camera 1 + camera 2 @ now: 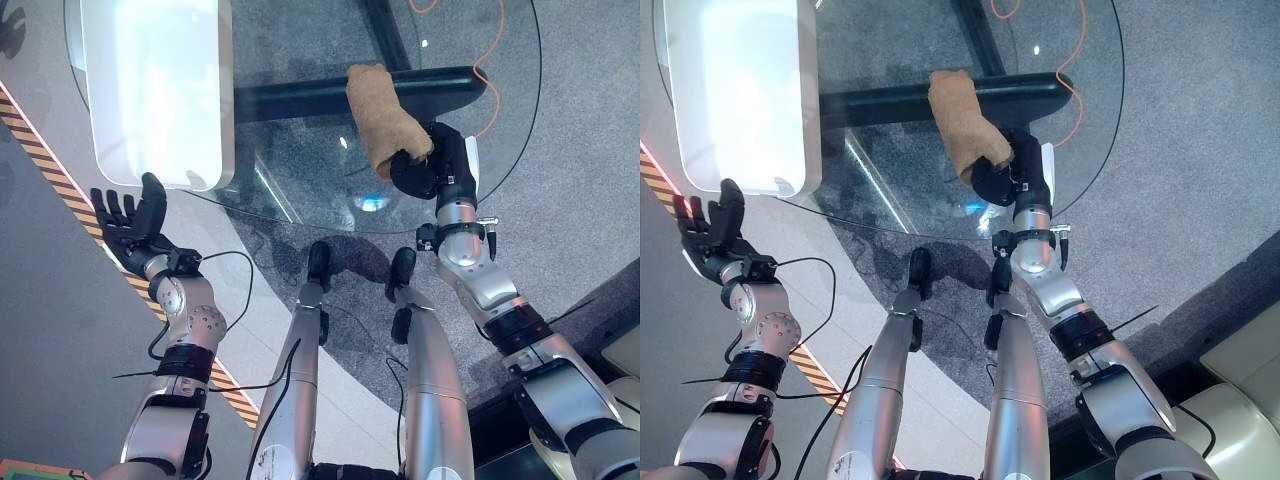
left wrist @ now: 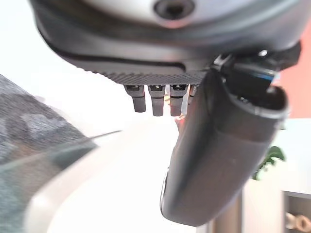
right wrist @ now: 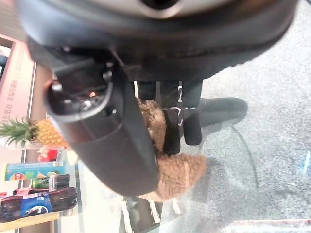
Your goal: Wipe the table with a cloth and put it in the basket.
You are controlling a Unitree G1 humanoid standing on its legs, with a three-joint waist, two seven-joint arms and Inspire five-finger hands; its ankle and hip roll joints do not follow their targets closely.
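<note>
Fingers of the right hand (image 1: pixel 432 165) curl round the near end of the brown cloth (image 1: pixel 380 115), which stretches away from the palm across the round glass table (image 1: pixel 300 150). Under the glass beyond the hand runs a dark table base (image 1: pixel 300 98), with grey carpet (image 1: pixel 590 130) all around and an orange cord (image 1: pixel 487 80) trailing past. Off the table's edge, the left hand (image 1: pixel 130 225) hovers with straight fingers, empty, beside the white basket (image 1: pixel 155 90).

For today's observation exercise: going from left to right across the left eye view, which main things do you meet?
Left robot hand → white basket → brown cloth → right robot hand, on the glass table.
</note>
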